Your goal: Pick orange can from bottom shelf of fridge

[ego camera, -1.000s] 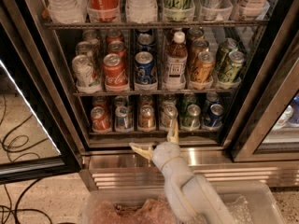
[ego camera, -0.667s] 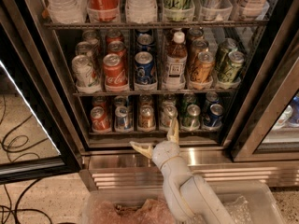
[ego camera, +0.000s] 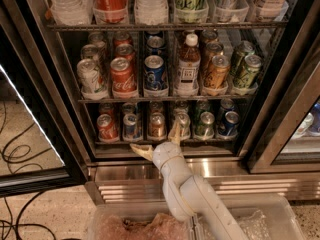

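The fridge [ego camera: 30,84] stands with its door open. On its bottom shelf [ego camera: 165,142] the small orange can [ego camera: 157,126] sits in the middle of the front row, between a blue-and-silver can [ego camera: 131,126] and a silver can [ego camera: 183,124]. My gripper [ego camera: 156,141] is open just in front of and below the orange can, at the shelf's front edge. One pale finger [ego camera: 140,150] points left and the other finger [ego camera: 175,132] rises beside the silver can. Nothing lies between the fingers.
A red can [ego camera: 106,127] and green and blue cans [ego camera: 230,124] fill out the bottom row. The rack above holds a Coca-Cola can [ego camera: 123,77], a bottle [ego camera: 188,66] and amber cans [ego camera: 218,72]. A ribbed steel base [ego camera: 240,181] runs below. Cables [ego camera: 20,154] lie on the floor left.
The gripper and wrist have shifted left and up, closer to the bottom shelf, now lined up in front of the orange can. The fingers stay spread.
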### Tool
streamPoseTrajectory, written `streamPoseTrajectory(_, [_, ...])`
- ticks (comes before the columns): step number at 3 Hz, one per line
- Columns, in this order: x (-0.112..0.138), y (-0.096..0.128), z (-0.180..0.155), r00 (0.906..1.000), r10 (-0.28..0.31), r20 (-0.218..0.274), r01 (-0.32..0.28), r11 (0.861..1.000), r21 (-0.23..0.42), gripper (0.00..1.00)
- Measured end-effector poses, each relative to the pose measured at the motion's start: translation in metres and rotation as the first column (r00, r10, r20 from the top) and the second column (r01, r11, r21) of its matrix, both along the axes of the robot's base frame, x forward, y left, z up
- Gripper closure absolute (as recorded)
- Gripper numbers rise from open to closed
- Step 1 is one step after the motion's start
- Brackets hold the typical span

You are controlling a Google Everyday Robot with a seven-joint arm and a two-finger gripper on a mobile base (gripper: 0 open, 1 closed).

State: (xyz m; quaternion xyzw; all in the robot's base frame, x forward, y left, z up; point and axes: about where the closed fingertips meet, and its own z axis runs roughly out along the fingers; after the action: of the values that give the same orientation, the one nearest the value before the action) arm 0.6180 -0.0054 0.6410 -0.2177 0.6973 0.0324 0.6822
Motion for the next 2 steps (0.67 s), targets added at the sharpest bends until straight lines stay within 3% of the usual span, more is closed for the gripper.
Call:
streamPoseTrajectory(1, [0.0,0.0,0.0,1.0,0.0,0.0,0.0,1.0,0.0,0.0])
streamPoseTrajectory(2, [0.0,0.0,0.0,1.0,0.0,0.0,0.0,1.0,0.0,0.17])
